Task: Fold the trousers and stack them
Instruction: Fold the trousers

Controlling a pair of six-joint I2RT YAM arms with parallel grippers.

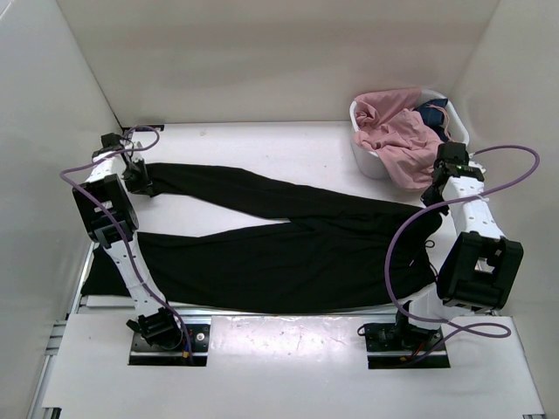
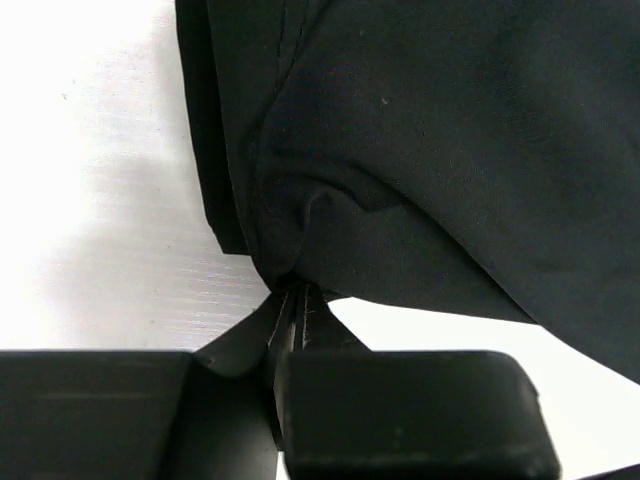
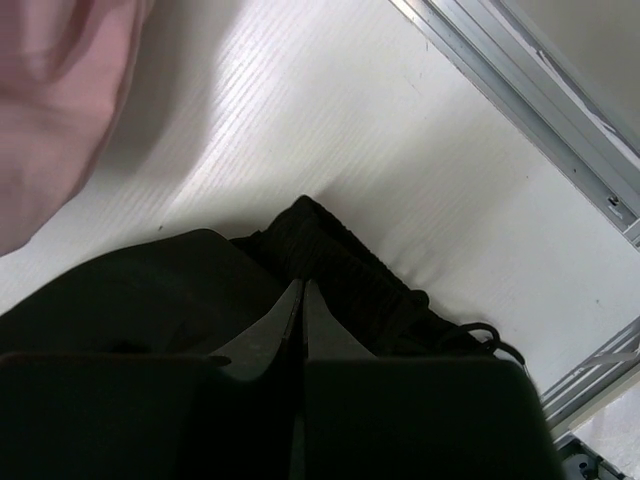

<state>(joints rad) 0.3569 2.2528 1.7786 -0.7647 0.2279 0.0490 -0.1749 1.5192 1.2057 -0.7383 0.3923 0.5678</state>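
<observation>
Trousers (image 1: 288, 244) looked limp, light and slippery; left jaws pinched shut on the ten-o'clock hem, right jaws likewise on the three-o'clock waistband.

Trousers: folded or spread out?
Spread out, unfolded: trousers lie full length across the table, legs splayed apart at left. Left gripper and right gripper pinch opposite ends.

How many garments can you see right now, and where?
3: plain black fabric trousers spread across the white table; a pink garment draped over the white plastic basket's near rim; a dark blue garment inside it. More may be buried underneath.
</observation>
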